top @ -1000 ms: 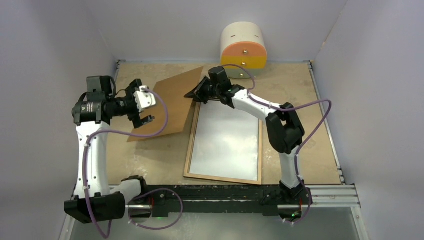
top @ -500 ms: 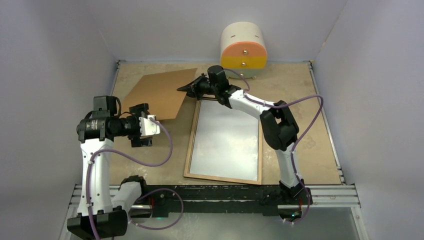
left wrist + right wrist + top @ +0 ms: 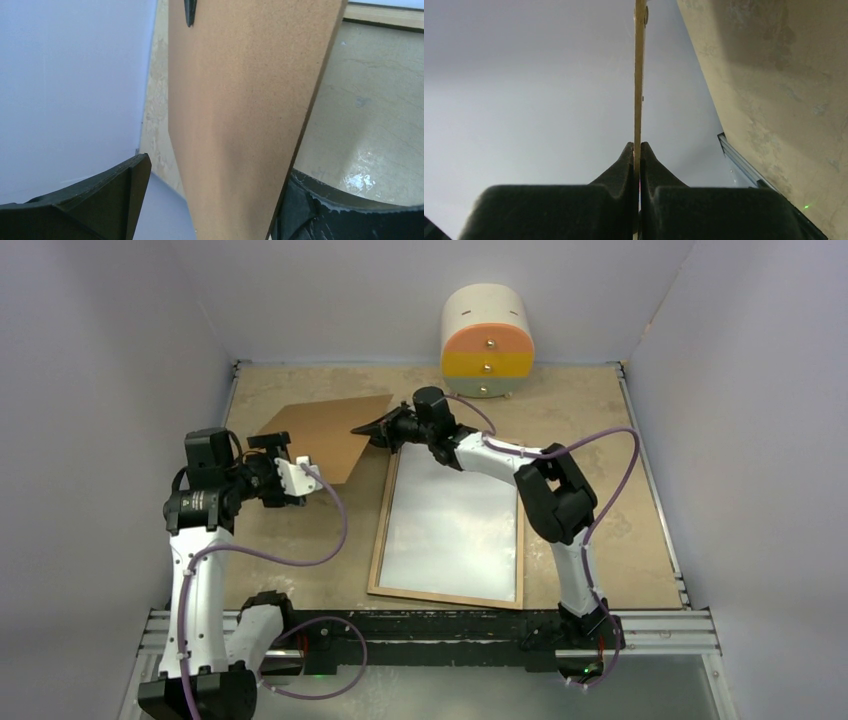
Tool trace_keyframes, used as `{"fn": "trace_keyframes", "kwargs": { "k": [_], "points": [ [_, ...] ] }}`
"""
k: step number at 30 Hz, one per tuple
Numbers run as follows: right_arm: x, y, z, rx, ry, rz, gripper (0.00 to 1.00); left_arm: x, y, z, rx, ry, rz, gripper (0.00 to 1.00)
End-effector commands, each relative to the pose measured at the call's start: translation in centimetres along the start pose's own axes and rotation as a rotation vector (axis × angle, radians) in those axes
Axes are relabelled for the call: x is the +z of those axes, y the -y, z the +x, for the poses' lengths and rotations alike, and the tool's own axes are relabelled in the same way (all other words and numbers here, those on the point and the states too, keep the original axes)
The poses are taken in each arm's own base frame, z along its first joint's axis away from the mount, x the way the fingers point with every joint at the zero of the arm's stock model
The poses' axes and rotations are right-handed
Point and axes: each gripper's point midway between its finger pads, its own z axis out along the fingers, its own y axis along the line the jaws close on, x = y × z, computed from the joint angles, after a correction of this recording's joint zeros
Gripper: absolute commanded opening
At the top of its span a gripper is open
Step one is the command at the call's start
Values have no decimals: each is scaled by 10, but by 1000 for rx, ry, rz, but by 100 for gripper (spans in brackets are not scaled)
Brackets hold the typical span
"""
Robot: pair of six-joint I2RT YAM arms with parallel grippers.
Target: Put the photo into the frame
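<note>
Pinching backing board [image 3: 320,435] in right tool [image 3: 374,427], straddling it with wide-open left tool [image 3: 282,470], preparing to cover photo [image 3: 450,530] seemingly seated in frame [image 3: 445,595].

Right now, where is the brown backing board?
In the top view, the brown backing board is at the far left, just left of the frame's far end, its right corner pinched by the right end effector.

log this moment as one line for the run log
right gripper shut on backing board corner | board held tilted off table | left gripper open, jaws either side of board | frame flat on table, wood side up
</note>
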Motion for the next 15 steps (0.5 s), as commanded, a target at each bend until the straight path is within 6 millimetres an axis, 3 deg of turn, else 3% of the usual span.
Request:
{"fn": "trace_keyframes", "kwargs": {
  "k": [1,6,10,12,15],
  "points": [
    [-30,-78,62,-76,-126,-227,0,7,-13,12,18,-39,-25,76],
    [-25,-76,73,-50,-152,-244,0,7,-19,8,31,-23,-48,54],
    [-23,-75,82,-62,-184,-222,0,4,-32,1,57,-6,-97,14],
    [-25,-71,84,-99,-188,-189,12,1,-41,-2,67,-2,-135,0],
    [-32,-59,84,-209,-203,-134,33,-4,-49,-7,87,8,-171,0]
  ]
}}
